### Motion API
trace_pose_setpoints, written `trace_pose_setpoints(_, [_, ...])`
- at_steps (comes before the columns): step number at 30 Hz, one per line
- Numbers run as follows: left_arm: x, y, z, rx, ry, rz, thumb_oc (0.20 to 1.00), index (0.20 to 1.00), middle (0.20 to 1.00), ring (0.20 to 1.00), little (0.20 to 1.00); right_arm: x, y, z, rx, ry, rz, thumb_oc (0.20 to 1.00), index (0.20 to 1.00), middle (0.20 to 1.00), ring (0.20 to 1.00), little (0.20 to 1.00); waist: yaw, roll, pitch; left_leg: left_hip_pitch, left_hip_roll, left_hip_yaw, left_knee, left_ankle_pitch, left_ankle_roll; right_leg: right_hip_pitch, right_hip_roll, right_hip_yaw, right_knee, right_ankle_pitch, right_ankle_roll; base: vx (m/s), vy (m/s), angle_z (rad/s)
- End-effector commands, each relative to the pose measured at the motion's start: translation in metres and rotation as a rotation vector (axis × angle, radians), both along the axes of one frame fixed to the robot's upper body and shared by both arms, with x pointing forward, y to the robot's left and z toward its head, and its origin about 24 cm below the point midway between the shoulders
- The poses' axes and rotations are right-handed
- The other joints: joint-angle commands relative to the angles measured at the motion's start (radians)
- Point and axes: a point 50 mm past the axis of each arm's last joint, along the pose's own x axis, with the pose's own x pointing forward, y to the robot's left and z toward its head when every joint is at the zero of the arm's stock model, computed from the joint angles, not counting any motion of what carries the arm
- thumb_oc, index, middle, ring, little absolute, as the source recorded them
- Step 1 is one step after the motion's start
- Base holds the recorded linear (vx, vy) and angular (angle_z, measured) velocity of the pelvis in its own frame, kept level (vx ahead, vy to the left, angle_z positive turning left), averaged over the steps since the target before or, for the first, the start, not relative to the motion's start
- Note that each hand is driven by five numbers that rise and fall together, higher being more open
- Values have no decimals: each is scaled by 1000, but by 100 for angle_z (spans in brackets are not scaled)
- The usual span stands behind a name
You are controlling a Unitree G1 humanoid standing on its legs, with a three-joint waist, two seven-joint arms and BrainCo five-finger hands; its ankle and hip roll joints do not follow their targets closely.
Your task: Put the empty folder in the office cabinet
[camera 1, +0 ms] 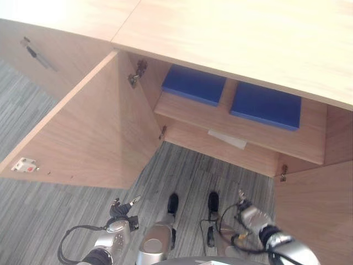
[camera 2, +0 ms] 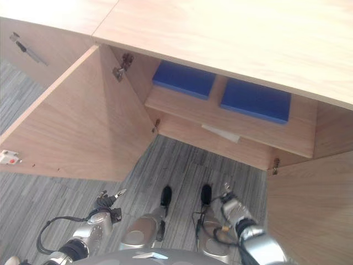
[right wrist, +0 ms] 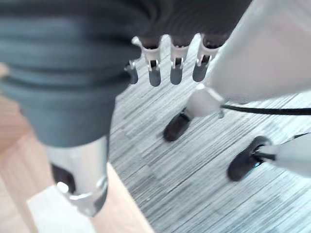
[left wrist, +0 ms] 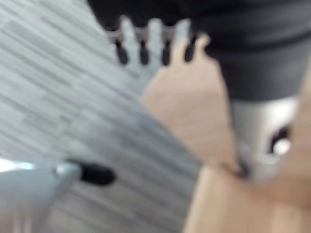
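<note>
Two blue folders lie flat side by side on the upper shelf of the open office cabinet (camera 1: 298,141), one on the left (camera 1: 194,84) and one on the right (camera 1: 266,105). My left hand (camera 1: 118,212) hangs low over the grey floor, well below and in front of the shelf; its fingers (left wrist: 150,41) are straight and hold nothing. My right hand (camera 1: 245,208) also hangs low, near the right door, with relaxed fingers (right wrist: 175,68) and an empty palm. Both hands are far from the folders.
The cabinet's left door (camera 1: 83,138) swings wide open towards me, and the right door (camera 1: 317,212) stands open beside my right arm. A white sheet (camera 1: 227,139) lies on the lower shelf. A closed door with a metal handle (camera 1: 38,55) adjoins on the left.
</note>
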Motion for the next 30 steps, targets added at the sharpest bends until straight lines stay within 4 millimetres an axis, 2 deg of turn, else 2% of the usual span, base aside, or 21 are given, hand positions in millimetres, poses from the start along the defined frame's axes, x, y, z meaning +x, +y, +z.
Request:
trace_pose_setpoints(1, [-11,14,-1,56,-11,48,1000,1000,1000,1000,1000,34,-34,20,-135,-120,112,1000,1000,1000,1000,1000,24,31,-4,52,33,34,19,-159,-9,25,-25,-4,-4,-87,96,-34,49,-14])
trace_pose_setpoints(3, [-11,14,-1,56,-11,48,1000,1000,1000,1000,1000,34,-34,20,-135,-120,112,1000,1000,1000,1000,1000,24,31,-4,52,33,34,19,-159,-9,25,-25,-4,-4,-87,96,-25,27,-11])
trace_pose_setpoints(4, [-11,14,-1,54,-9,51,1000,1000,1000,1000,1000,26,-31,15,-123,-107,129,1000,1000,1000,1000,1000,18,25,-14,60,30,38,22,-163,-5,27,-26,1,-4,-83,99,-34,34,-16])
trace_pose_setpoints(5, [-11,14,-1,54,-9,51,1000,1000,1000,1000,1000,26,-31,15,-123,-107,129,1000,1000,1000,1000,1000,18,25,-14,60,30,38,22,-163,-5,27,-26,1,-4,-83,99,-110,81,-18])
trace_pose_setpoints(6, [-13,13,-1,55,-11,53,1000,1000,1000,1000,1000,16,-25,10,-90,-88,150,1000,1000,1000,1000,1000,8,15,-29,74,27,46,24,-169,0,33,-26,5,-4,-80,103,-76,47,-2])
trace_pose_setpoints(9, [-13,11,0,63,-5,62,1000,1000,1000,1000,1000,7,-18,6,-81,-79,198,1000,1000,1000,1000,1000,-2,0,-53,99,22,52,24,-177,10,39,-26,10,-4,-71,111,-115,57,-1])
trace_pose_setpoints(16, [-6,11,4,83,0,59,1000,1000,1000,1000,1000,10,-16,8,-67,-86,165,1000,1000,1000,1000,1000,-6,-22,-82,122,13,57,66,-214,28,39,-37,15,-4,-62,121,-128,37,6])
trace_pose_setpoints(20, [-5,12,4,87,0,49,1000,1000,1000,1000,1000,15,-21,12,-47,-101,70,1000,1000,1000,1000,1000,-15,-36,-81,130,8,67,135,-258,39,38,-56,14,-4,-56,123,-129,89,-25])
trace_pose_setpoints(23, [0,13,7,91,0,45,1000,1000,1000,1000,1000,11,-23,11,-33,-91,2,1000,1000,1000,1000,1000,-26,-46,-73,136,7,71,161,-279,44,31,-73,7,-4,-40,124,-82,86,7])
trace_pose_setpoints(27, [5,18,12,105,3,70,1000,1000,1000,1000,1000,-10,-25,3,-15,-6,-80,1000,1000,1000,1000,1000,-42,-57,-55,167,10,76,142,-278,37,13,-115,-46,-4,29,126,-104,72,-10])
trace_pose_setpoints(28, [3,22,11,107,26,95,1000,1000,1000,1000,1000,-27,-32,-5,-35,89,-106,1000,1000,1000,1000,1000,-46,-57,-61,177,14,84,115,-268,45,42,-138,-71,42,55,118,-101,59,-30])
trace_pose_setpoints(30, [0,25,8,110,46,110,1000,1000,1000,1000,1000,-41,-40,-11,-62,151,-108,1000,1000,1000,1000,1000,-43,-51,-71,168,20,85,102,-252,53,57,-140,-60,127,41,107,-104,43,-33])
